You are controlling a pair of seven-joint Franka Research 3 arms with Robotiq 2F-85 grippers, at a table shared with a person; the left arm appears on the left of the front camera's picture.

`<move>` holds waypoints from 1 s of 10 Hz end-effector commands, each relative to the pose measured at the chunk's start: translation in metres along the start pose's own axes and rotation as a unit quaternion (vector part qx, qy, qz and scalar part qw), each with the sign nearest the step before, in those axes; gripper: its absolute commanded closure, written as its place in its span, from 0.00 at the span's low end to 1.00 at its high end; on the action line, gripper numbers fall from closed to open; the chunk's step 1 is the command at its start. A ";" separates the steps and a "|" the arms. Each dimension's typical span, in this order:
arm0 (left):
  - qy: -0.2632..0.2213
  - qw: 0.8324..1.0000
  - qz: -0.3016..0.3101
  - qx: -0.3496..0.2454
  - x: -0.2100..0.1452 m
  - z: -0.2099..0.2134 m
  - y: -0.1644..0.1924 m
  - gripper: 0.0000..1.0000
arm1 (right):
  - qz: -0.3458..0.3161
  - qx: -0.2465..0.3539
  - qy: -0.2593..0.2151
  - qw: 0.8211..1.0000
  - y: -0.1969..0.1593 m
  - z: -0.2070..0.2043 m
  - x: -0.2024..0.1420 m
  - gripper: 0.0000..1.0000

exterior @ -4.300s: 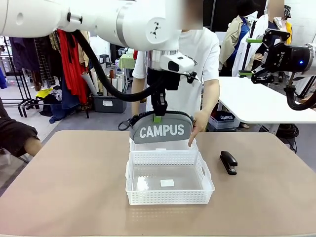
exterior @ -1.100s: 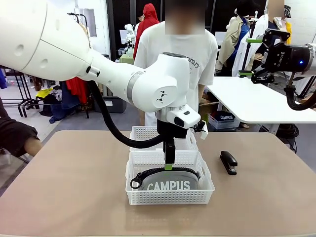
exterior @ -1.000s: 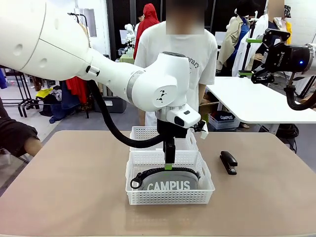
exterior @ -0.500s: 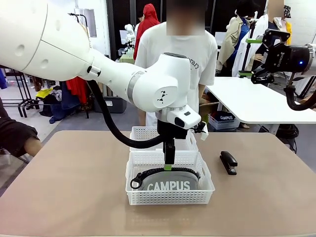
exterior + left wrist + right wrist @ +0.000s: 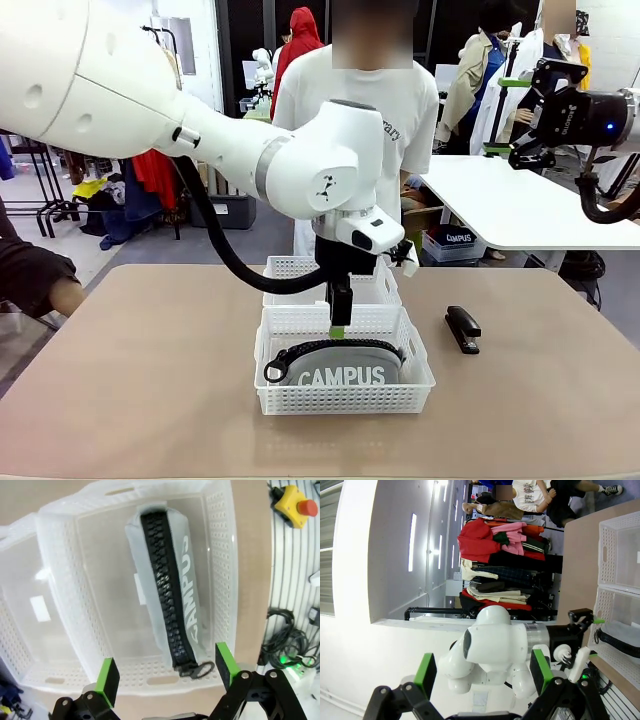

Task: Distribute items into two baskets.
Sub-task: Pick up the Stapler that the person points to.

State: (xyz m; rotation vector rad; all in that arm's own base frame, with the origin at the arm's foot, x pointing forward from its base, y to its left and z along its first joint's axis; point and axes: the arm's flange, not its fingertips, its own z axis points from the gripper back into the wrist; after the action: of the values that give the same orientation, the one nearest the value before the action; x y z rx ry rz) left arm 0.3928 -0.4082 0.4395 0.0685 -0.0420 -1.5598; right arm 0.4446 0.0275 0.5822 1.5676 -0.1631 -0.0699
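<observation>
The grey fabric pouch [image 5: 345,368] stands on its long edge inside the near basket [image 5: 345,398], which sits mid-worktop toward the near edge. Its white "CAMPUS" lettering faces the robot's side. A chunky black zip runs along the top, and a black strap loops out at the pouch's left end against the basket wall. The left hand [image 5: 338,330] hovers just above the zip, released, its green pads spread to either side of the pouch [image 5: 170,585]. The second basket [image 5: 290,268] touches the first on its far side. The black stapler [image 5: 462,329] lies on the worktop right of the near basket. The right hand [image 5: 508,115] hangs released, high beyond the right edge.
</observation>
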 end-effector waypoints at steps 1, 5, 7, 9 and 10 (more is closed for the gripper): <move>0.000 0.997 0.067 -0.026 -0.026 0.035 0.013 0.00 | 0.001 0.002 -0.002 1.000 0.002 0.000 0.000 0.00; -0.072 0.961 0.255 -0.081 -0.059 0.104 0.028 0.00 | 0.001 0.002 -0.002 1.000 0.002 0.000 0.000 0.00; -0.143 0.925 0.335 -0.109 -0.094 0.136 0.038 0.00 | 0.001 0.002 -0.002 1.000 0.002 0.000 0.000 0.00; -0.225 0.862 0.436 -0.130 -0.145 0.159 0.042 0.00 | 0.001 0.002 -0.002 1.000 0.002 0.000 0.000 0.00; -0.243 0.841 0.464 -0.137 -0.163 0.164 0.041 0.00 | 0.001 0.002 -0.002 1.000 0.002 0.000 0.000 0.00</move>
State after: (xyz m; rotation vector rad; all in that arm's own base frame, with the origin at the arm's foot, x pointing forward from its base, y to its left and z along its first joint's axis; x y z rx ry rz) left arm 0.4373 -0.2599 0.6217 -0.4871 -0.1522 -0.6430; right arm 0.4445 0.0272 0.5822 1.5676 -0.1638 -0.0703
